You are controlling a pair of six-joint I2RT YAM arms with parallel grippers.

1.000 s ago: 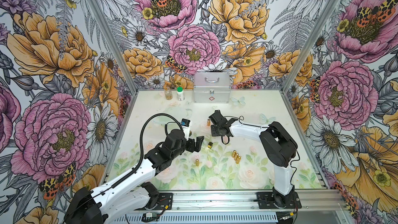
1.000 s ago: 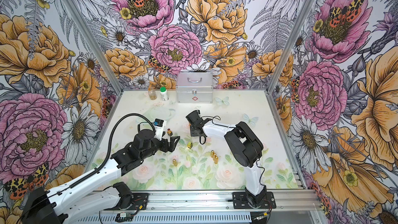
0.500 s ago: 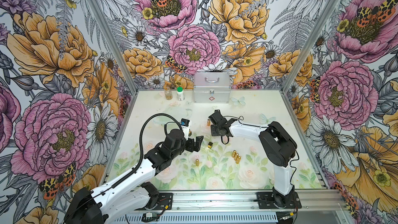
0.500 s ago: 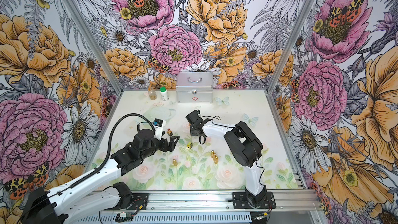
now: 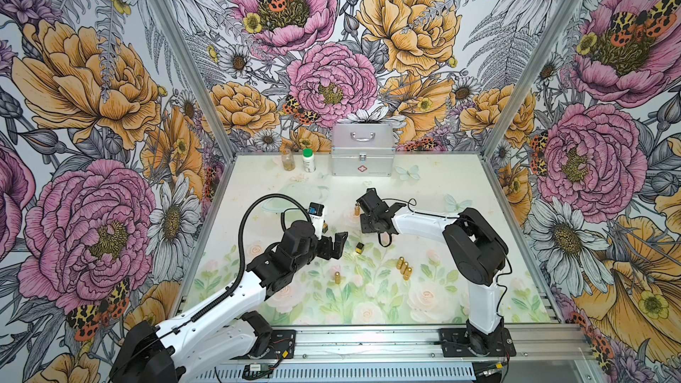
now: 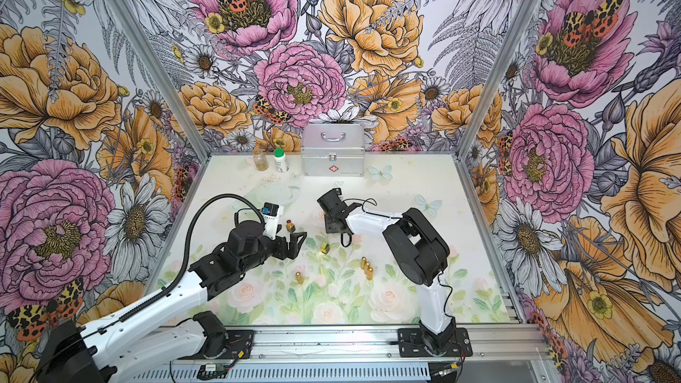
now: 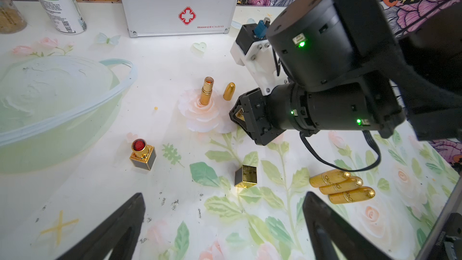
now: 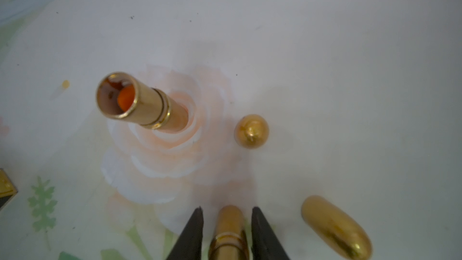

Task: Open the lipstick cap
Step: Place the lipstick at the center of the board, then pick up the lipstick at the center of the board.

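While my left gripper (image 7: 223, 193) hangs wide open and empty well to the near side of the uncapped gold lipstick (image 7: 207, 91), with a square gold cap (image 7: 246, 176) on that same side, my right gripper (image 8: 227, 208) is the one in position. Its jaws flank a gold lipstick tube (image 8: 228, 223) just beside the uncapped lipstick, on its near side. Thin gaps show on both sides, so I judge the jaws slightly apart, not clamped. The tube stands upright, its long axis running up between the fingers (image 8: 192, 236). Its top leaves the frame, so I cannot tell if a cap is on. A bullet-shaped gold cap (image 8: 251, 131) stands just beside the uncapped lipstick. The right arm is far nearer, and I judge any pull goes straight up.
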